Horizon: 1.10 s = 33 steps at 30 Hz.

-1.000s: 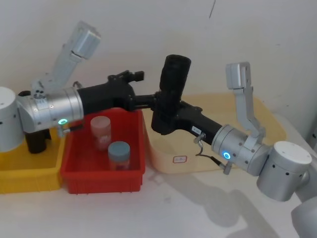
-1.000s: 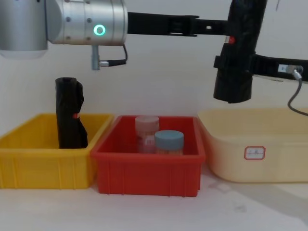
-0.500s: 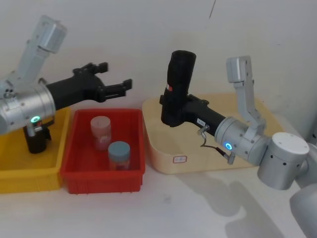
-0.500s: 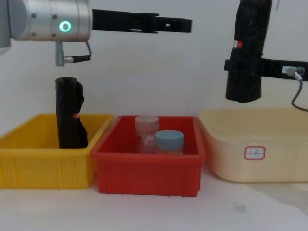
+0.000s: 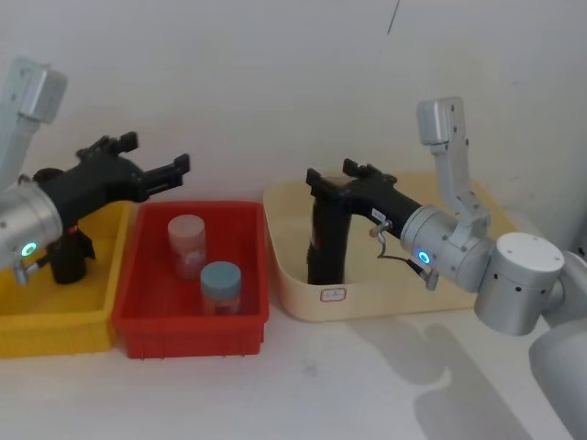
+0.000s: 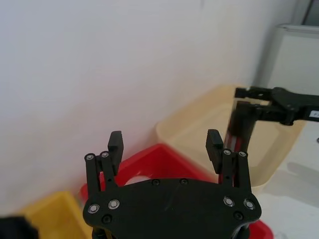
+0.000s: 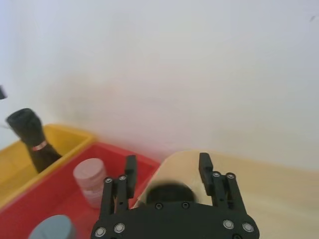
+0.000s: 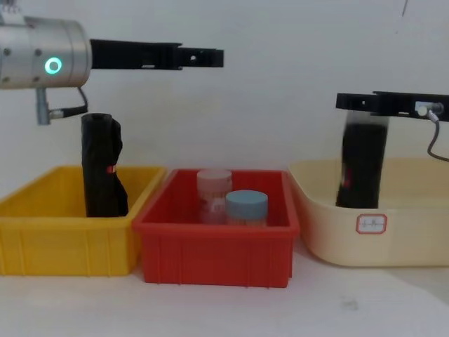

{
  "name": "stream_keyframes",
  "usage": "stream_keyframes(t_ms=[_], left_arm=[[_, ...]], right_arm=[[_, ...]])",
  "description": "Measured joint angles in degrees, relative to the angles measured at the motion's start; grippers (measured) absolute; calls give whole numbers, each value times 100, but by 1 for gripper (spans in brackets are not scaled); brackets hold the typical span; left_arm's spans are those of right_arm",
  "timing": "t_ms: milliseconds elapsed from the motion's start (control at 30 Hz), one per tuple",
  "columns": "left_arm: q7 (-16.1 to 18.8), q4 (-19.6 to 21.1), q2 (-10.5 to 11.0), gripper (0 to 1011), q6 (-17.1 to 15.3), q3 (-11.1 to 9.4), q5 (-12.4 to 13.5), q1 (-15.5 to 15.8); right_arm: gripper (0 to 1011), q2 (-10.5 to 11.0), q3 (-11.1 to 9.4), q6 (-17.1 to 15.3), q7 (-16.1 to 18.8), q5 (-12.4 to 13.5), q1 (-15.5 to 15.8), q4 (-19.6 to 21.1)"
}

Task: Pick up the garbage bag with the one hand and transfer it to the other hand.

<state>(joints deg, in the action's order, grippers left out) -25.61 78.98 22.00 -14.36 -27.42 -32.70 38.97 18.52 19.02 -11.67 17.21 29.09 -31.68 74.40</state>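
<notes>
The garbage bag [image 5: 327,243] [image 8: 360,168] is falling upright into the cream bin [image 5: 394,298], just let go. My right gripper [image 5: 332,176] [image 8: 351,102] hovers level over the bag's top, open, with its fingers wider than the roll. In the right wrist view the bag's top [image 7: 167,191] shows just below the spread fingers [image 7: 130,172]. My left gripper [image 5: 154,151] [image 8: 210,57] is open and holds nothing, high above the yellow and red bins. From the left wrist view the bag [image 6: 239,132] is far off past my open left gripper [image 6: 165,137].
A bent black roll [image 8: 103,168] leans in the yellow bin [image 8: 42,246] at the left. The red bin [image 8: 210,256] in the middle holds a pink-lidded jar [image 5: 186,240] and a blue-lidded jar [image 5: 221,282]. A white wall runs close behind the bins.
The bag has gone from hanging high in the right gripper to falling into the cream bin, and the right fingers have opened. The left gripper drew back to the left, still open.
</notes>
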Motion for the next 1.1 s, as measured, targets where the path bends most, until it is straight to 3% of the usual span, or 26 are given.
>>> stream_keyframes(t_ms=[367,767,1100], left_arm=[[456,237,87,1000,-40,220,-39,-390],[637,335,121,1000,-53,309,-54,-552],[700,368,132,1000,-60,337,-60,-607]], right_arm=[[1001,-107,-50,323,-420,-326,-105,-252],[1001,-159,-165,709,-683,-568,-167,-167],[1001,-94,-245,791,-514,-542,-110,225]])
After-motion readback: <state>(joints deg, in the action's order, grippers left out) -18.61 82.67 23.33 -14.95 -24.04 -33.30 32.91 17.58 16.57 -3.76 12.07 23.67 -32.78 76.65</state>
